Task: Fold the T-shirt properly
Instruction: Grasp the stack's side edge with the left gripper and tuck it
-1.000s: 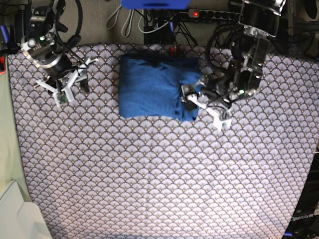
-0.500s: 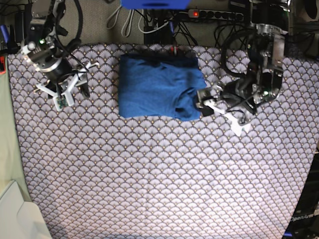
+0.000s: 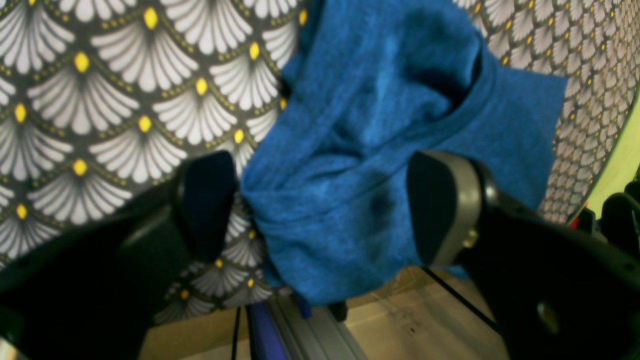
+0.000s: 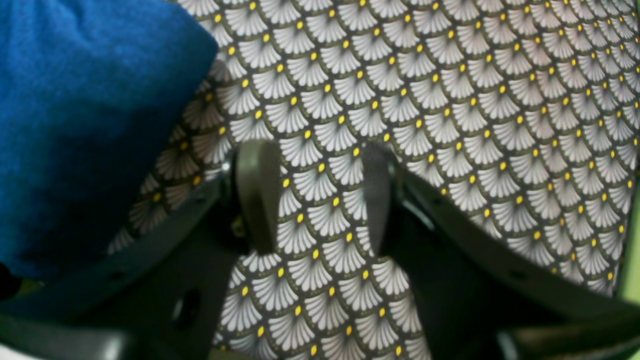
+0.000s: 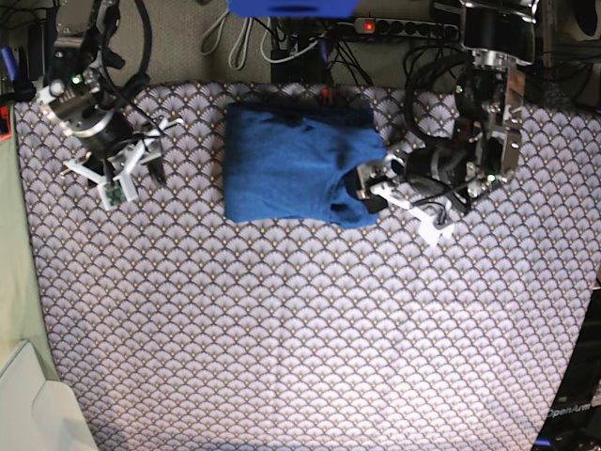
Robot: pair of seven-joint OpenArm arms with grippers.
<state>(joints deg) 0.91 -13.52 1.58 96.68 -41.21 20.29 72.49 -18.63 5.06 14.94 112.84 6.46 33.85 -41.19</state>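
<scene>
Shirt (image 5: 296,174) folded into block on tablecloth (image 5: 300,329); left gripper (image 3: 320,205) spread around untidy corner, right gripper (image 4: 315,195) spread, empty. Best tuck corner flat, gently.

layout: t-shirt (image 5: 296,174) lying on the tablecloth (image 5: 300,329), toward its far edge.
left gripper (image 5: 394,193) is sitting just beside the shirt's edge on the base view's right; right gripper (image 5: 127,169) is resting well apart on the opposite side, over bare cloth.
</scene>
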